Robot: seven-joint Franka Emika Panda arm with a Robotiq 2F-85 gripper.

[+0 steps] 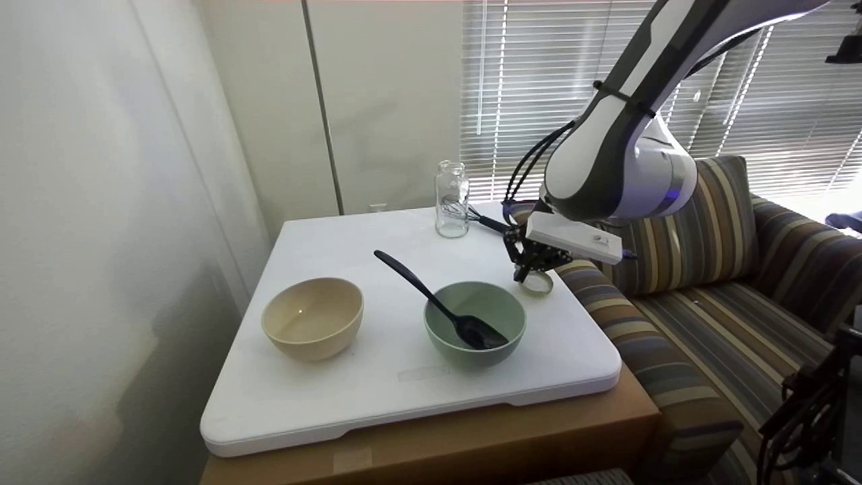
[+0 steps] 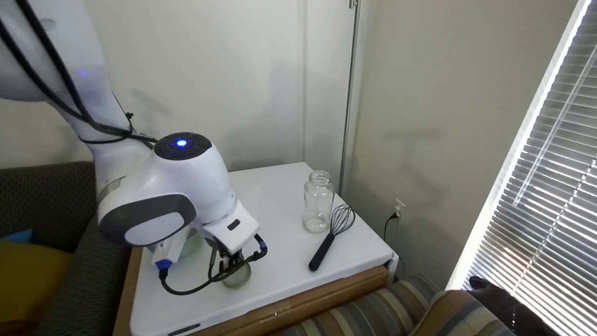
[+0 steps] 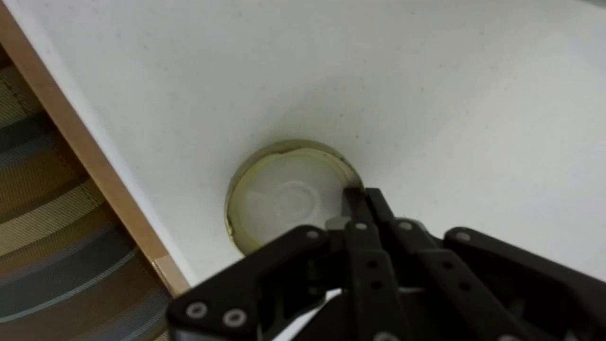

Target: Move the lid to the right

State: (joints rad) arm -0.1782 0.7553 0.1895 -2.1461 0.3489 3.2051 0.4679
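You have the gripper [image 3: 365, 192] pinching the rim of the lid [image 3: 289, 199], one finger inside and one outside. In an exterior view, this lid is near the green bowl [image 1: 488, 303], behind it and to its right. The spoon [image 1: 452, 316] rests in that bowl; the jar [image 1: 450, 195] stands well behind it.

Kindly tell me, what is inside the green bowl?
The head of a black spoon rests inside the green bowl; its handle leans out over the rim. The bowl's surface beneath the head is hidden.
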